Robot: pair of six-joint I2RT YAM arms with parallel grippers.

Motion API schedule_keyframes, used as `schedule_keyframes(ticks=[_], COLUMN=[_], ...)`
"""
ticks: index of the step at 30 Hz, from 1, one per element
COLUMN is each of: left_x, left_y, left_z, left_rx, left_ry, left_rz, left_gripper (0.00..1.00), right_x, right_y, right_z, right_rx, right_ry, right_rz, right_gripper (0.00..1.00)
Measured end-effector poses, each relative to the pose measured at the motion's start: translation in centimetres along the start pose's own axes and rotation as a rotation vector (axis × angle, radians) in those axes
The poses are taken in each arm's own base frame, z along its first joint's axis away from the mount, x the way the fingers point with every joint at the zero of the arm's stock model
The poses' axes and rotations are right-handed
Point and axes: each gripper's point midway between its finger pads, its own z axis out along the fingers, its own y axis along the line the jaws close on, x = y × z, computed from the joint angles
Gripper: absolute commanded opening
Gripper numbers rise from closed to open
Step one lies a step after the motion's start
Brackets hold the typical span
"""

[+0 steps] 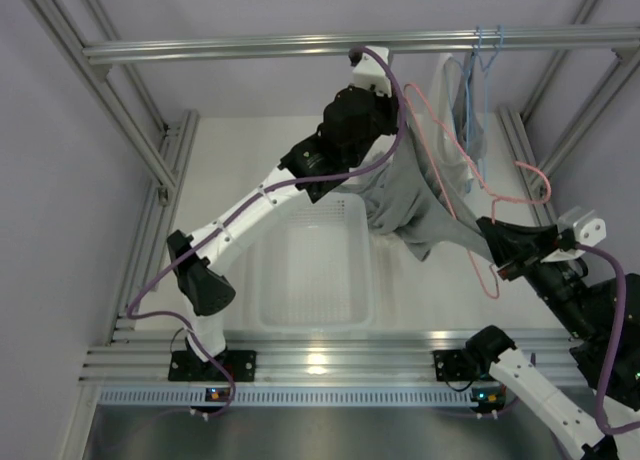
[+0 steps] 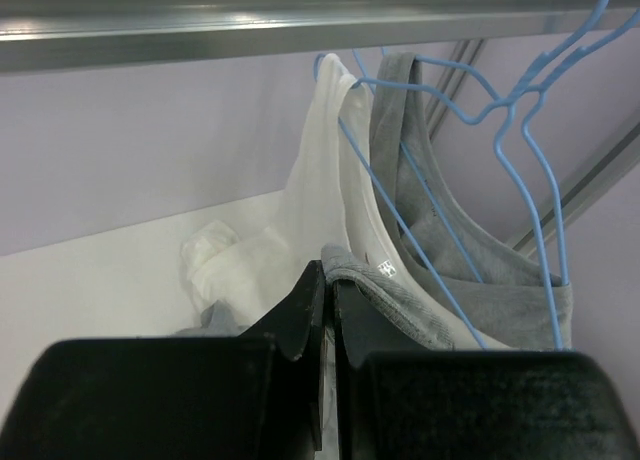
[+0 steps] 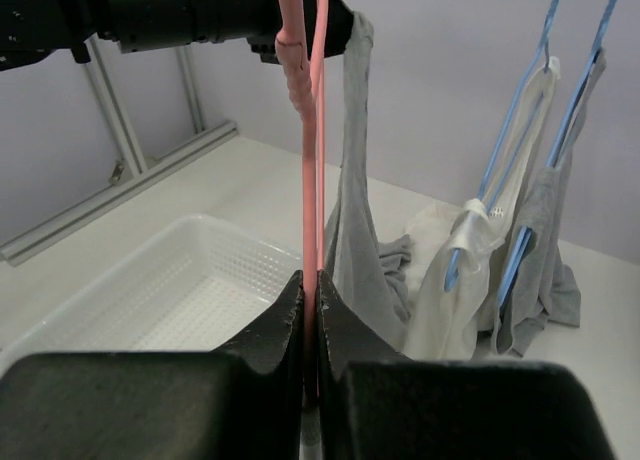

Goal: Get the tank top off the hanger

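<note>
Over table [image 1: 240, 170]: left gripper [image 2: 328, 280] grips top [image 1: 405, 210]; right [image 3: 311, 280], hanger [image 3: 312, 130].

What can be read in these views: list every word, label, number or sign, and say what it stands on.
No text reads clearly in any view.
On the neckline of the white tank top, left wrist view, a small white tag: dark marks, too small to read.
No print shows on the pink hanger, the blue hangers or the white basket.
</note>
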Motion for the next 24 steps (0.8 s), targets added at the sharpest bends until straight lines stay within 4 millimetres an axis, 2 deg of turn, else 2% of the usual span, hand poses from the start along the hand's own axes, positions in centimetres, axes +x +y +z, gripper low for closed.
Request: schedule_keyframes(ticks=[5, 9, 14, 16, 19, 21, 24], left_x=[-0.3, 1.5, 8.6, 12.3, 15.9, 17.1, 17.1], left_y=[-1.0, -2.8, -5.9, -7.4, -9.4, -10.5, -10.9], left_z=[0.2, 0.1, -1.3, -2.8, -5.2, -6.9, -8.3], left_rx=[0.051, 0.153, 0.314, 0.377, 0.452, 0.497, 0.526], left_ry=[0.0, 0.051, 0.213, 0.3, 0.395, 0.441, 0.454], left_rz=[-0.029, -0.059, -0.083, -0.082, -0.101, -0.124, -0.153], left_gripper=[0.0, 0.0, 0.0, 0.0, 0.0, 0.0, 0.0], right_x=[-0.2, -0.3, 0.0, 0.3, 1.0, 1.7, 2.9], right_y=[0.2, -0.7, -1.4, -1.4, -1.4, -1.4, -1.5], right_z=[-0.6, -1.3, -1.4, -0.8, 0.6, 1.7, 3.3], right_rx=[-0.015, 0.037, 0.081, 0.086, 0.088, 0.088, 0.094], right_ry=[-0.019, -0.051, -0.095, -0.101, -0.111, -0.111, -0.097], right_rz=[-0.014, -0.002, 0.027, 0.035, 0.046, 0.054, 0.07], right_gripper=[0.0, 0.0, 0.0, 0.0, 0.0, 0.0, 0.0])
